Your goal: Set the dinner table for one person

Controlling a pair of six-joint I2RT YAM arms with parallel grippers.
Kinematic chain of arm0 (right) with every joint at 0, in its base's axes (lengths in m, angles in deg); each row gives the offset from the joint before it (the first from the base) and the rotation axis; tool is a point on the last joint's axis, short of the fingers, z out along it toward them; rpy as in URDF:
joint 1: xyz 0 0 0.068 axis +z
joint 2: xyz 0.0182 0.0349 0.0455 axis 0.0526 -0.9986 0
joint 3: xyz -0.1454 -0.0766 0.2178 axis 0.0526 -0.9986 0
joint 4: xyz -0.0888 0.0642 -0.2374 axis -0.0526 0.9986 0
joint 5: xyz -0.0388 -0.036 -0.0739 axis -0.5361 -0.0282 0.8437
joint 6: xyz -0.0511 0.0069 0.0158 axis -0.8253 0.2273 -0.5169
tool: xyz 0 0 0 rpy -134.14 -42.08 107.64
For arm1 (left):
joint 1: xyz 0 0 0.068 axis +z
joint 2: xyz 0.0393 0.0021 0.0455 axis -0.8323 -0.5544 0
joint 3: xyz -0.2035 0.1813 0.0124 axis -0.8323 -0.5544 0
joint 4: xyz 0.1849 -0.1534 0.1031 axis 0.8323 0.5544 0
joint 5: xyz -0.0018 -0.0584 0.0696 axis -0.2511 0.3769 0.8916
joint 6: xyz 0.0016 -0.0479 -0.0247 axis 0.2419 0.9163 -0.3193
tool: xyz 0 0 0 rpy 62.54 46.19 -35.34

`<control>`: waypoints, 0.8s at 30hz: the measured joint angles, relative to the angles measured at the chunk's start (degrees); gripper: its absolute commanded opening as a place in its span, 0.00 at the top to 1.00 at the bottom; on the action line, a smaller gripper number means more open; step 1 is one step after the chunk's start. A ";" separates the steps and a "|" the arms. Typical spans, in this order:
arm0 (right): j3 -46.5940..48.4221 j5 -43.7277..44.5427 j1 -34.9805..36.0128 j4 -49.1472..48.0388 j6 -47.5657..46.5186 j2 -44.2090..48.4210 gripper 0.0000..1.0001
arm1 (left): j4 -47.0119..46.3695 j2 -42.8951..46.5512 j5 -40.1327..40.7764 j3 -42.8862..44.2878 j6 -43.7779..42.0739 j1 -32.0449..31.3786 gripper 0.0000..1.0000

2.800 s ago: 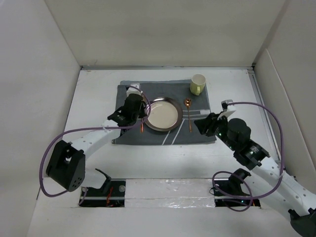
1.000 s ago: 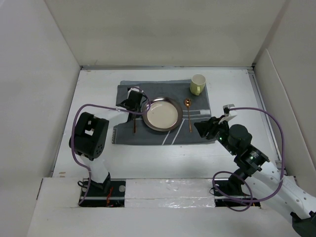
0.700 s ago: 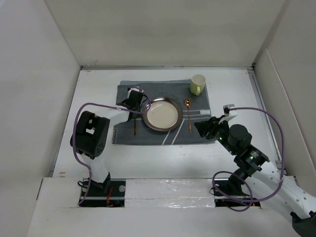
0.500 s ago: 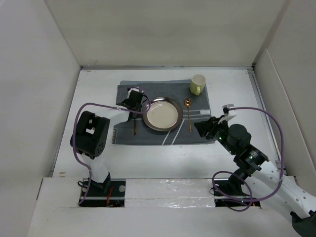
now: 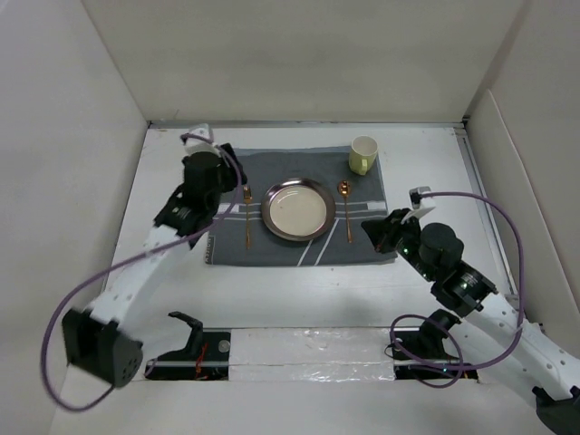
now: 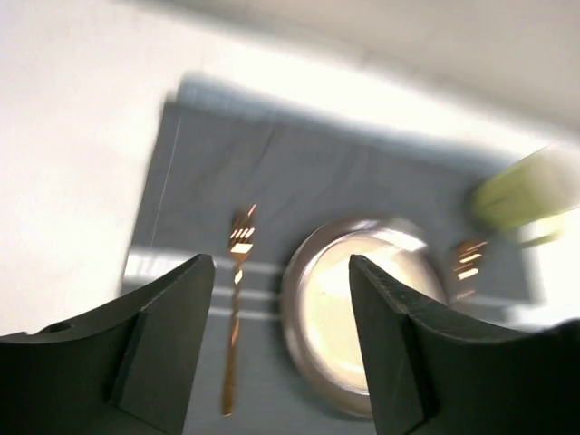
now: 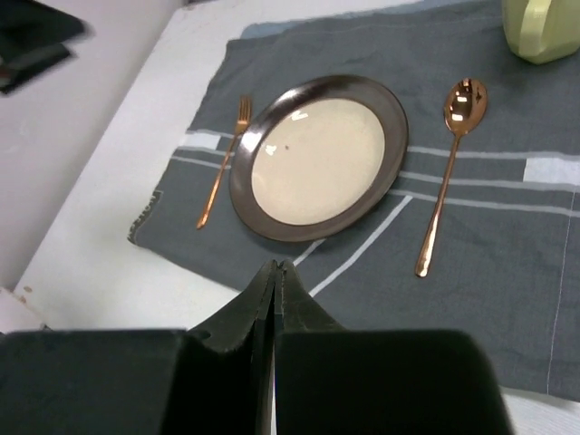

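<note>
On the white dinner table lies a dark grey placemat with a brown-rimmed plate in its middle. A copper fork lies left of the plate and a copper spoon right of it. A yellow-green cup stands at the mat's far right corner. My left gripper hangs open and empty above the mat's left edge; its view shows the fork and plate between its fingers. Shut on nothing, my right gripper hovers over the mat's near edge.
White upright panels wall the table on the left, back and right. The left arm's purple cable loops over the table's left side, and the right arm's cable arcs by the right panel. The arm bases sit at the near edge.
My left gripper opened, let go of the fork beside the plate, and rose back to the left. My right gripper closed from open to shut, staying near the mat's right corner.
</note>
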State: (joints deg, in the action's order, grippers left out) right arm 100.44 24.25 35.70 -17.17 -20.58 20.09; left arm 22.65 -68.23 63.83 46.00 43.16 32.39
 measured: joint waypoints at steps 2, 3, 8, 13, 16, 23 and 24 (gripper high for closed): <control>2.38 0.00 0.00 1.75 0.02 0.11 0.91 | -0.24 9.92 -0.17 -0.46 0.92 -0.07 0.36; 4.04 0.11 0.00 3.04 0.07 0.35 0.84 | -0.22 14.78 -0.35 -0.66 1.22 -0.31 0.35; 14.03 5.03 0.00 8.90 0.02 4.94 0.41 | 3.32 34.77 -0.59 -1.46 2.19 -0.85 0.30; 21.73 16.09 0.00 14.84 0.68 13.33 0.35 | 11.39 51.87 3.98 -1.73 3.17 -0.85 0.20; 22.12 23.04 0.00 17.79 1.75 20.57 0.34 | 16.48 62.62 8.57 -4.11 3.85 -0.85 0.16; 17.99 31.41 0.00 21.53 4.44 28.24 0.33 | 23.58 70.69 13.29 -7.28 3.30 -1.79 0.14; 17.55 31.74 0.00 22.16 5.03 27.30 0.33 | 24.48 70.69 13.31 -7.56 3.17 -1.90 0.14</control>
State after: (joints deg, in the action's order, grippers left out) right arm 117.99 55.98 35.70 4.99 -15.56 47.39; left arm 47.13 2.45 77.14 38.44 46.33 30.49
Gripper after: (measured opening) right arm 0.668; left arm 0.855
